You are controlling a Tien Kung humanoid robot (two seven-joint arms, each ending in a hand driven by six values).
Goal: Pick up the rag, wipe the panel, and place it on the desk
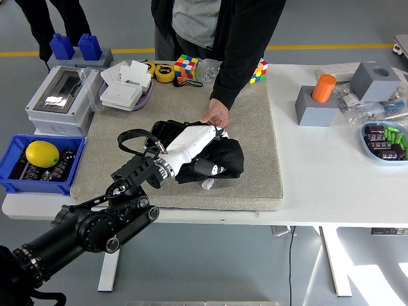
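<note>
Left robot hand [203, 139], white-cased, lies flat on black rag [220, 160], pressing it over black panel [167, 129] on grey felt mat [255, 146]. Fingers hidden in cloth folds; grip unclear. Black left arm [95, 220] enters from lower left. Person's hand [217, 116] at far side touches panel's far edge, just beside robot hand. Small white connector [208, 184] on mat, just beside rag's near edge. White desk [331, 178] carries mat.

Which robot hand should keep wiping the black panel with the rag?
Probably the left. The left hand is already over the rag on the panel, which a person's hand steadies. The right arm is not in view.
</note>
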